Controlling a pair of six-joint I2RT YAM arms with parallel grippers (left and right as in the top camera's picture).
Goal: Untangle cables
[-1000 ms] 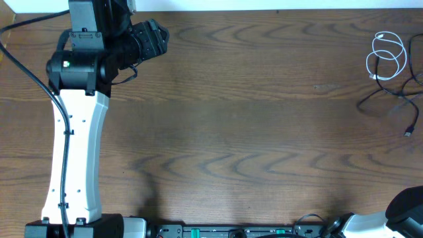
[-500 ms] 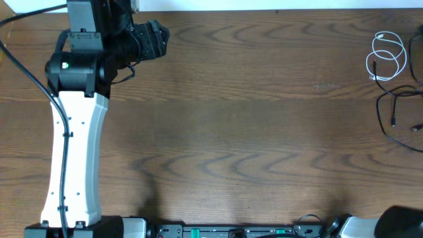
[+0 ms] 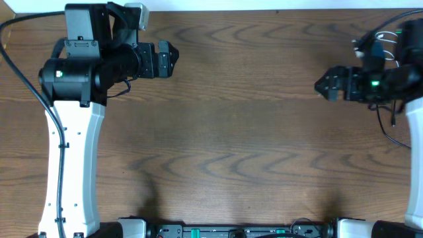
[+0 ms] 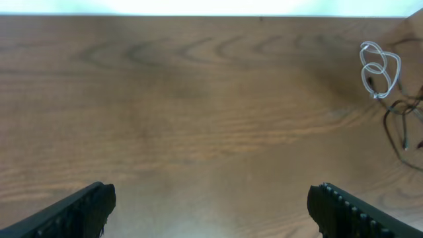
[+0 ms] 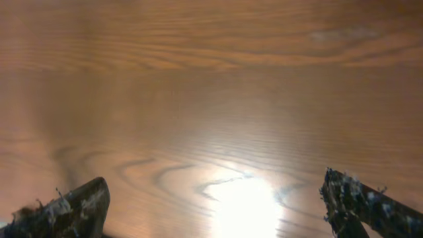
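The white cable [image 4: 378, 66] lies in a small looped coil at the table's far right. The black cable [image 4: 403, 122] lies loose just beside it. In the overhead view my right arm covers most of both; only a bit of the white cable [image 3: 383, 36] and a black cable loop [image 3: 391, 132] show. My right gripper [image 3: 322, 84] is open and empty, left of the cables, pointing away from them; its wrist view [image 5: 215, 205] shows only bare wood. My left gripper [image 3: 166, 61] is open and empty at the far left, facing the cables across the table [image 4: 211, 211].
The wooden table [image 3: 238, 132] stretches between the two arms. The table's back edge [image 4: 198, 14] runs along the top. Thick black robot wires run along the left arm [image 3: 20, 63].
The right arm has swung in from the bottom right corner and now sits over the cables. The black cable shifted on the table. The left gripper turned slightly and moved a little toward the near edge.
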